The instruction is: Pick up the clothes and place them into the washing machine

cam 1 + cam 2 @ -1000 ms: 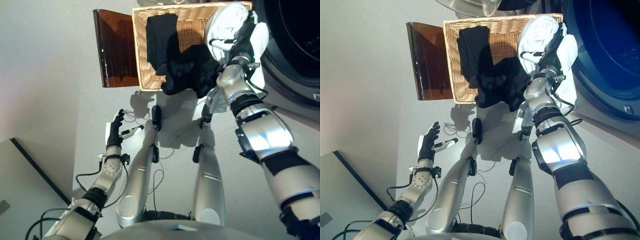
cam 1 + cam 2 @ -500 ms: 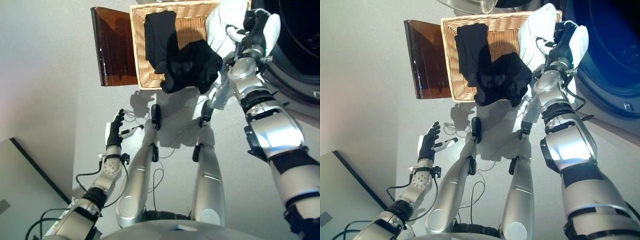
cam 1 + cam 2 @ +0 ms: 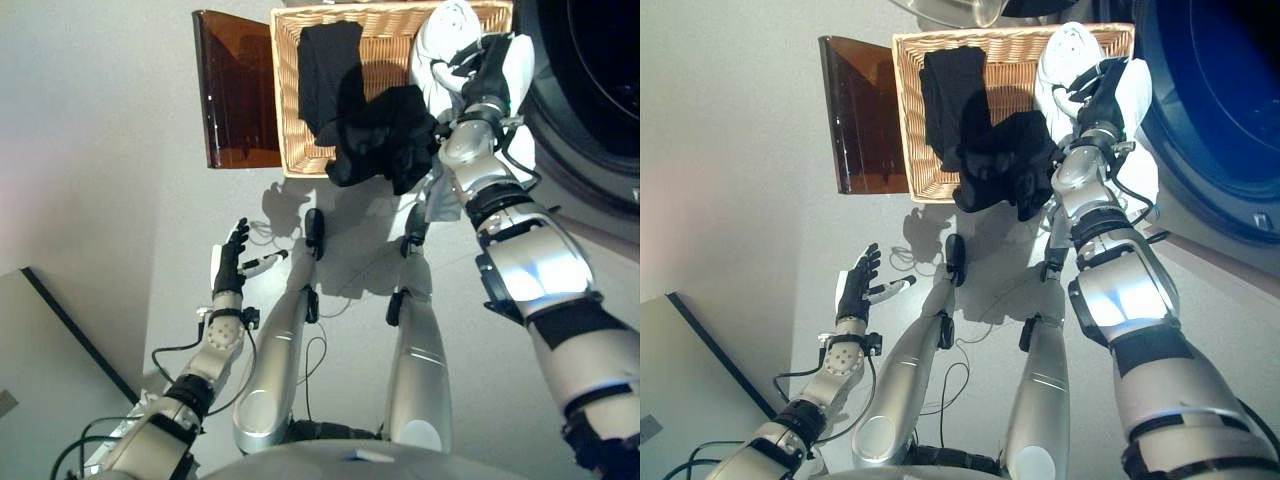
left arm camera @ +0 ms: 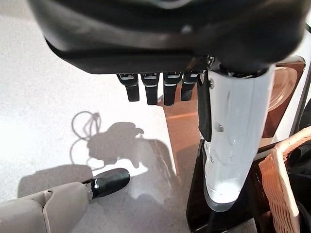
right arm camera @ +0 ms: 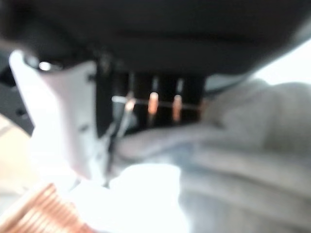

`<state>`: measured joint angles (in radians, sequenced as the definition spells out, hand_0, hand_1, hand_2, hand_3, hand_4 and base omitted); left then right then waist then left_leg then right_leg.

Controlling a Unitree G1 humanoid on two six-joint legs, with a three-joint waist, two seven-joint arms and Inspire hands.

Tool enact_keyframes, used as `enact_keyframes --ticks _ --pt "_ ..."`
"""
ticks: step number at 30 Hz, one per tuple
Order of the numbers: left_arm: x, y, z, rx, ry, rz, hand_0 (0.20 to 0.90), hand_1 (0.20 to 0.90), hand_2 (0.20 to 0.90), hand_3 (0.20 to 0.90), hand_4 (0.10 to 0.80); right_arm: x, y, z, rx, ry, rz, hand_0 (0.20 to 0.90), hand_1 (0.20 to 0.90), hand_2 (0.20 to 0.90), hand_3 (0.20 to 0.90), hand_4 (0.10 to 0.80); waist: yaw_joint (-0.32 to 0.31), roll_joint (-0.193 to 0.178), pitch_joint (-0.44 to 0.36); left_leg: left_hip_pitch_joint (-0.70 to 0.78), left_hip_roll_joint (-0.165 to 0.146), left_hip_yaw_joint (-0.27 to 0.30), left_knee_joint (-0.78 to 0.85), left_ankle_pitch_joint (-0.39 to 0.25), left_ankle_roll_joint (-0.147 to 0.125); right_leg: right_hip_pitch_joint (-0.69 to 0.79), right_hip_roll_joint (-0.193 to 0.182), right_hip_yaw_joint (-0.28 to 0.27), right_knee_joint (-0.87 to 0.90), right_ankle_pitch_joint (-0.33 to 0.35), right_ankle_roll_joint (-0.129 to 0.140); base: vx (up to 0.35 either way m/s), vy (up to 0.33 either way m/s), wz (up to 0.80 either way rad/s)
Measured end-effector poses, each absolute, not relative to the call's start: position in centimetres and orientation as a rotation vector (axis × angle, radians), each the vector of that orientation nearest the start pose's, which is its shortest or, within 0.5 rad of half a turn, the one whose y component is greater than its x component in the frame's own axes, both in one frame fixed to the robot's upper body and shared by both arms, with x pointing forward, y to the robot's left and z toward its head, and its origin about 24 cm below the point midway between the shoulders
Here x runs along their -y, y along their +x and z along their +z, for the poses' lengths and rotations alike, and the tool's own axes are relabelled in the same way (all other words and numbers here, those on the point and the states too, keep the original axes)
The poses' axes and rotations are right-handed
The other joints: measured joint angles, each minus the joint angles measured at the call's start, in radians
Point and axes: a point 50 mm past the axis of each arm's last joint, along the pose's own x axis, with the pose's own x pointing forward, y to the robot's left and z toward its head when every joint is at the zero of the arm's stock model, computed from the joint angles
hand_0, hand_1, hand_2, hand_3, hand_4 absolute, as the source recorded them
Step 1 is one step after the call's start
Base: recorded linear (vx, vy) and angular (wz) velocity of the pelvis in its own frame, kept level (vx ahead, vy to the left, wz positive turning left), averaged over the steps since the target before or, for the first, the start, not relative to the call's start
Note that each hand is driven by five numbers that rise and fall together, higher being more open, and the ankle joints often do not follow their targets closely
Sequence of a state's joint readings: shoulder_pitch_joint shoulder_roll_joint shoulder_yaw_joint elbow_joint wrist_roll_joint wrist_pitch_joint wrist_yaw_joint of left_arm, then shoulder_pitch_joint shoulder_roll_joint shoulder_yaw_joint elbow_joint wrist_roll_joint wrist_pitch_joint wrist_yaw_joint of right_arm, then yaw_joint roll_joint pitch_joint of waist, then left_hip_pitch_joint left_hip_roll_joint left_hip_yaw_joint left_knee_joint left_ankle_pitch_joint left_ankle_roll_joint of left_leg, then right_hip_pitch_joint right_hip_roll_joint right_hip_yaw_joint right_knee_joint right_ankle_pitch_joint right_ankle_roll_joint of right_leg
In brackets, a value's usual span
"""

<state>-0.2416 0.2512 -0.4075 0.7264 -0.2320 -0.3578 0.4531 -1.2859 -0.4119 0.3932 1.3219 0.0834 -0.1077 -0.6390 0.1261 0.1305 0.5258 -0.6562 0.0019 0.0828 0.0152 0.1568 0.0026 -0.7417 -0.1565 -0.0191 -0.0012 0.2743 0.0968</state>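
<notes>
The white garment (image 3: 447, 45) sits bunched in my right hand (image 3: 487, 72), raised over the far right corner of the wicker basket (image 3: 290, 120), close to the dark round opening of the washing machine (image 3: 590, 90). In my right wrist view the pale cloth (image 5: 233, 160) fills the space just past my fingers (image 5: 153, 104), which curl down into its folds, so my right hand is clamped on it. Part of the white cloth also hangs down alongside my wrist, outside the basket's near edge.

Two more pieces of clothing lie in the basket. A black garment (image 3: 330, 75) lies stretched along its left side, and a second black garment (image 3: 385, 140) is heaped at the near right corner, spilling over the rim toward me and touching the white cloth beside my forearm.

Just left of the basket, touching its side, stands a brown translucent panel (image 3: 238, 95) on the pale floor (image 3: 100, 150).

My left hand (image 3: 231, 262) hangs low and well apart from the basket, over the bare floor, fingers straight and spread, holding nothing. Its wrist view shows the thumb with its white cover (image 4: 235, 141) pointing toward the brown panel and the basket's corner.
</notes>
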Motion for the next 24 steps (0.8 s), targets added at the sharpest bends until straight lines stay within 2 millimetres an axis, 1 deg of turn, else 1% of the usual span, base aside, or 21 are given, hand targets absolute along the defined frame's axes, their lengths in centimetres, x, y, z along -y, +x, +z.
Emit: enact_keyframes --ticks 7,8,9,10,18,24 --pt "-16.4 26.8 -3.3 -0.156 0.204 0.174 0.900 0.900 0.900 0.900 0.800 20.9 41.9 22.4 0.247 -0.603 -0.624 0.200 0.200 0.200 0.200 0.300 0.000 0.000 0.000 0.000 0.000 0.000 0.001 0.000 0.000 0.001 0.000 0.000 0.001 0.000 0.000 0.000 0.000 0.00" --pt "-16.4 26.7 -3.3 -0.156 0.204 0.174 0.900 0.900 0.900 0.900 0.800 20.9 41.8 22.4 0.250 -0.622 -0.627 0.425 0.425 0.425 0.425 0.461 0.000 0.000 0.000 0.000 0.000 0.000 0.001 0.000 0.000 0.001 0.000 0.000 0.002 0.000 0.000 0.000 0.000 0.00" --pt "-16.4 26.7 -3.3 -0.156 0.204 0.174 0.900 0.900 0.900 0.900 0.800 20.9 41.8 22.4 0.250 -0.629 -0.627 0.502 0.502 0.502 0.502 0.516 0.000 0.000 0.000 0.000 0.000 0.000 0.002 0.000 0.000 0.000 0.000 0.000 0.003 0.000 0.000 0.000 0.000 0.00" --pt "-16.4 26.8 -3.3 -0.156 0.204 0.174 0.900 0.900 0.900 0.900 0.800 20.9 41.9 22.4 0.247 -0.644 -0.629 0.900 0.900 0.900 0.900 0.800 0.000 0.000 0.000 0.000 0.000 -0.001 0.003 0.000 0.000 0.000 0.000 0.000 0.004 0.000 0.000 0.000 0.000 0.00" --pt "-16.4 26.7 -3.3 -0.157 0.205 0.174 0.900 0.900 0.900 0.900 0.800 21.4 41.7 22.0 0.209 -0.685 -0.673 0.900 0.900 0.900 0.900 0.800 -0.003 0.000 0.000 0.001 0.000 -0.004 0.005 0.001 -0.002 0.000 0.000 -0.002 0.011 0.000 0.000 0.004 -0.002 0.01" --pt "-16.4 26.7 -3.3 -0.158 0.207 0.173 0.900 0.900 0.900 0.900 0.800 20.2 41.9 21.2 0.195 -0.688 -0.658 0.900 0.900 0.900 0.900 0.800 -0.005 0.000 0.000 0.001 0.000 -0.007 0.005 0.004 -0.007 0.001 0.002 -0.006 0.015 0.000 -0.001 0.003 -0.003 0.01"
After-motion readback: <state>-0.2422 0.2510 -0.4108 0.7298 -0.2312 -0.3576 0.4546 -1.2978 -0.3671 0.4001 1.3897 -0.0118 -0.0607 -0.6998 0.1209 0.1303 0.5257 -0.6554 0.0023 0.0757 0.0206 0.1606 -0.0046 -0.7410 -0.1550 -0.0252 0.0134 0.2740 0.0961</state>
